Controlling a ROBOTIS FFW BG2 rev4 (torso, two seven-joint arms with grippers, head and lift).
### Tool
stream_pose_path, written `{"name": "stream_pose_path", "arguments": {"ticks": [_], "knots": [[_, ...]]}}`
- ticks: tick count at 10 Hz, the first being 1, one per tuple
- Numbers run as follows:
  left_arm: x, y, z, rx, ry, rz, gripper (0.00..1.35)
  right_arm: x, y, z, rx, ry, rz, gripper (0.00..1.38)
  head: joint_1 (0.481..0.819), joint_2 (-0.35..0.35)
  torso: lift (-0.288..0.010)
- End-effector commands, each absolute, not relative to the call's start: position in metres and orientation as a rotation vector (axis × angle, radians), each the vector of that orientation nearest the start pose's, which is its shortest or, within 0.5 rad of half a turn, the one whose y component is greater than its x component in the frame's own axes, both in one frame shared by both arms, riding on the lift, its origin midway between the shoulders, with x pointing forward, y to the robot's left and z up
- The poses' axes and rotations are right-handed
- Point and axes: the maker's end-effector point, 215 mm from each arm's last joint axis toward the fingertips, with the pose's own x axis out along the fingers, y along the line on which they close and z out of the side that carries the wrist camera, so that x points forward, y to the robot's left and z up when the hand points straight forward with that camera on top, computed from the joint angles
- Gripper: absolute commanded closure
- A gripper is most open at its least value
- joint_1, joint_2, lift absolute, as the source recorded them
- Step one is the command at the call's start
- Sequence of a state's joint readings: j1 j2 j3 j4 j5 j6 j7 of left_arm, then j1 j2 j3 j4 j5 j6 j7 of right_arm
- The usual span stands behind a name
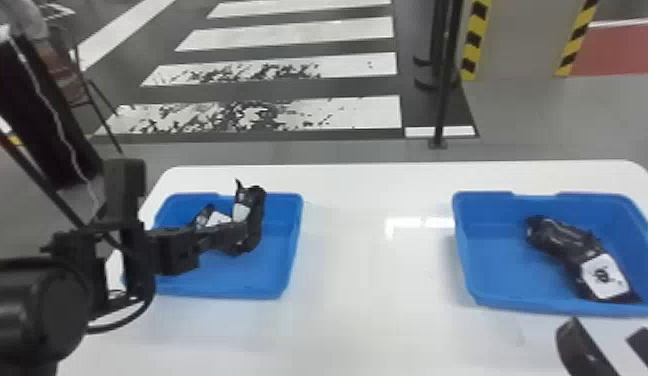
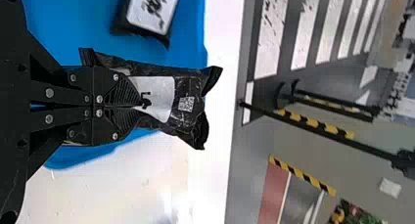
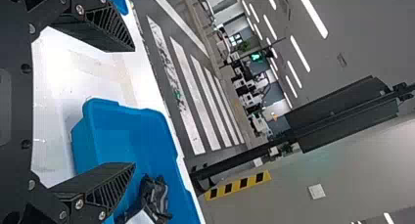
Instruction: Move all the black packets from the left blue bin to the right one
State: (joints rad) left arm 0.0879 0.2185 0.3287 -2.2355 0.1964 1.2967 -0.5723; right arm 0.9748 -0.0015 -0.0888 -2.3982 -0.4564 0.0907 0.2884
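My left gripper (image 1: 228,235) is above the left blue bin (image 1: 223,287) with a black packet (image 1: 256,215) pinched between its fingers. In the left wrist view the left gripper (image 2: 133,106) is shut on that packet (image 2: 188,94), whose white label faces the camera. A second black packet (image 1: 203,218) lies in the left bin, partly behind the held one; its label end (image 2: 152,9) shows beside it. The right blue bin (image 1: 493,270) holds one black packet (image 1: 563,245). My right gripper (image 1: 608,350) stands open near that bin's front; in the right wrist view the right gripper (image 3: 134,106) has nothing between its fingers.
Both bins stand on a white table (image 1: 368,280), with a wide stretch of tabletop between them. Beyond its far edge are a black pole (image 1: 445,85) and a striped floor. A dark cloth-covered shape (image 1: 38,110) is at the left.
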Motion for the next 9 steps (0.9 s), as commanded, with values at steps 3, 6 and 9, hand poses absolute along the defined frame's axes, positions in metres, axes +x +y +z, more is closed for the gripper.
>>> {"name": "stream_pose_path", "arguments": {"ticks": [3,6,9], "knots": [[0.462,0.189,-0.32,-0.175,0.578,-0.577,1.2,0.337,-0.156,-0.297,0.47,0.126,0.376,0.2,0.695,0.088,-0.14],[0.45,0.121,-0.316,-0.185,0.583,-0.726,1.2,0.361,-0.135,-0.293,0.469,0.114,0.46,0.2,0.695,0.023,-0.14],[0.428,0.061,-0.31,-0.205,0.585,-0.87,1.2,0.387,-0.114,-0.297,0.476,0.103,0.527,0.2,0.695,-0.041,-0.14]]}}
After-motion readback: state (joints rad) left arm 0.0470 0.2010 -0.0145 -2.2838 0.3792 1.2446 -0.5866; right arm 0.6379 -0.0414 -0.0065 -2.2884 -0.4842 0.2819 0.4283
